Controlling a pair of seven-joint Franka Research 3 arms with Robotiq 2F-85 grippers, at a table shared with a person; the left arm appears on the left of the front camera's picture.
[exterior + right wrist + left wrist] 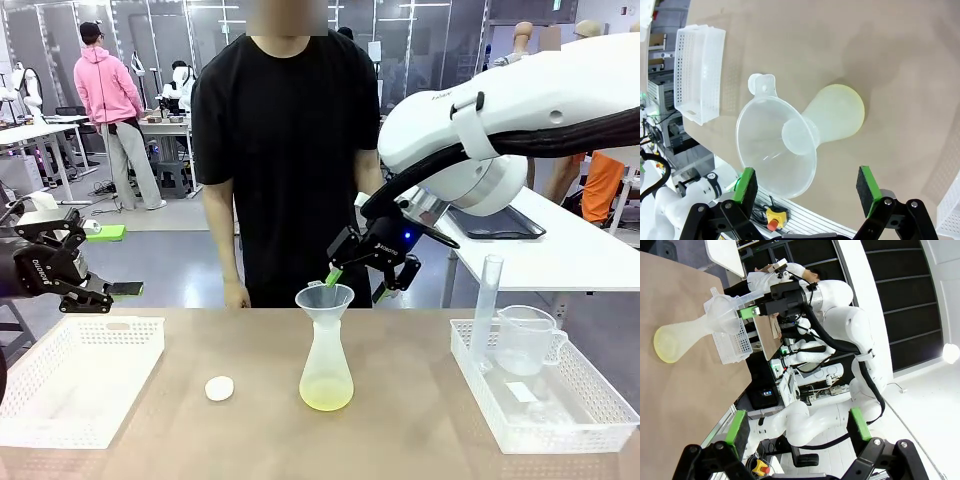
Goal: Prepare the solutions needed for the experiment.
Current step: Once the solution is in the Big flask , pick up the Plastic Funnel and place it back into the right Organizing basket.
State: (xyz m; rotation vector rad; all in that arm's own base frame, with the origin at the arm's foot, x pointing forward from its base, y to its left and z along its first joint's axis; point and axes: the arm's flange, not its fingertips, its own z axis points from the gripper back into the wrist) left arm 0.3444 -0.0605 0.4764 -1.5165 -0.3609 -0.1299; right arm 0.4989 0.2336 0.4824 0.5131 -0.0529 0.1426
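A translucent conical flask [326, 365] stands at the table's middle with a clear funnel [324, 298] in its neck. A small amount of pale yellow-green solution [326, 397] lies in its bottom. My right gripper [357, 283] hovers open just behind and above the funnel's rim, holding nothing. From the right wrist view the funnel [777, 145] and flask [837, 117] lie straight below the open right gripper [806, 186]. Off the table's left edge my left gripper [95, 262] hangs open and empty. In the left wrist view the left gripper [798, 426] faces the distant flask [685, 335].
A small white round cap [219, 388] lies left of the flask. A white mesh basket [75, 375] sits at the left. Another basket [560, 415] at the right holds a measuring cylinder [487, 310] and a beaker [525, 340]. A person [285, 150] stands across the table.
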